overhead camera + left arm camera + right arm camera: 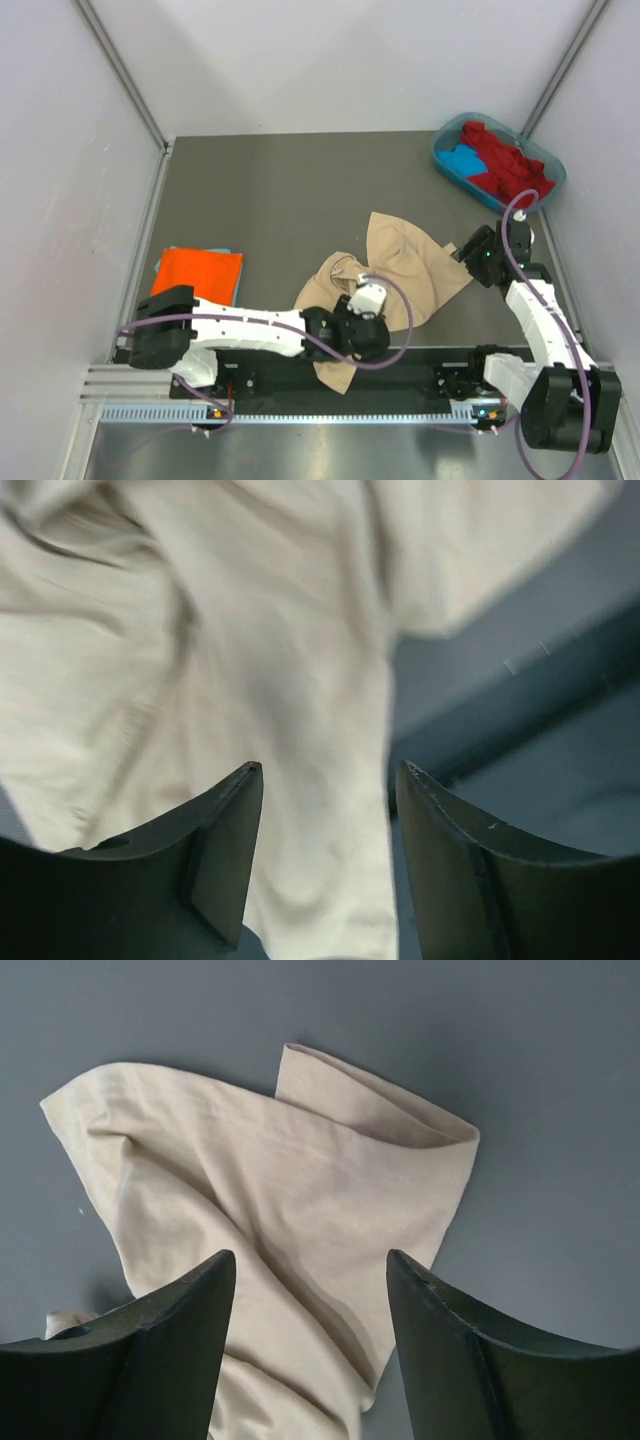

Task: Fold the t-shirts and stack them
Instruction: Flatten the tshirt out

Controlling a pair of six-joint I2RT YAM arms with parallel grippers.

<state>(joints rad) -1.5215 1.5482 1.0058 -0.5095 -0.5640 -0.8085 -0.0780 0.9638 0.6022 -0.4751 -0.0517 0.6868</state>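
A beige t-shirt [400,270] lies crumpled on the grey table, one end hanging over the near edge. My left gripper [366,333] hovers over its near part, jaws open with cloth below them [300,730]. My right gripper [468,252] is open just right of the shirt's right edge; the right wrist view shows the shirt [280,1210] spread under its open jaws. A folded orange t-shirt [198,273] lies on a blue one at the left. Red t-shirts [505,162] and a blue one [462,160] sit in the tub.
The teal oval tub [548,190] stands at the back right corner. White walls close in the table on the left, back and right. A metal rail [300,385] runs along the near edge.
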